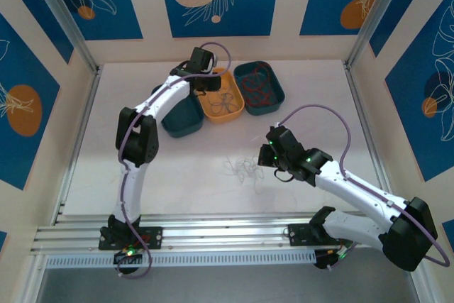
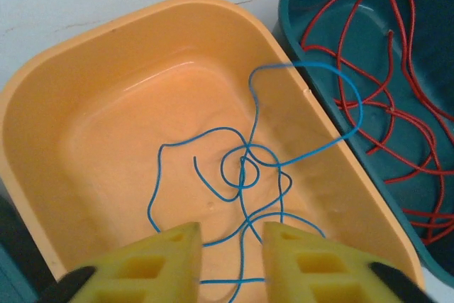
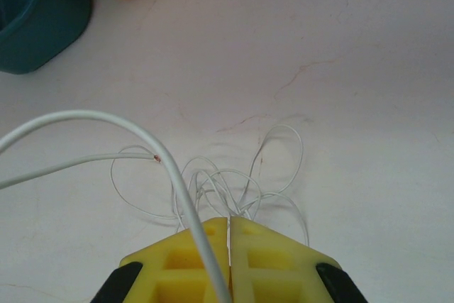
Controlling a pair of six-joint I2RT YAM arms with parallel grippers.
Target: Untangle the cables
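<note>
A thin blue cable lies in loose loops inside the orange bin. My left gripper hovers just over it, open, with a strand crossing the gap between its yellow fingers. From above, that gripper is at the orange bin. Red cables lie in the teal bin to its right. A white cable tangle rests on the table just ahead of my right gripper, which is shut on a white strand that arcs up to the left. In the top view the tangle lies left of that gripper.
A second, dark teal bin stands left of the orange one, under the left arm. The three bins sit in a row at the back of the white table. Aluminium posts and patterned walls enclose the table on three sides.
</note>
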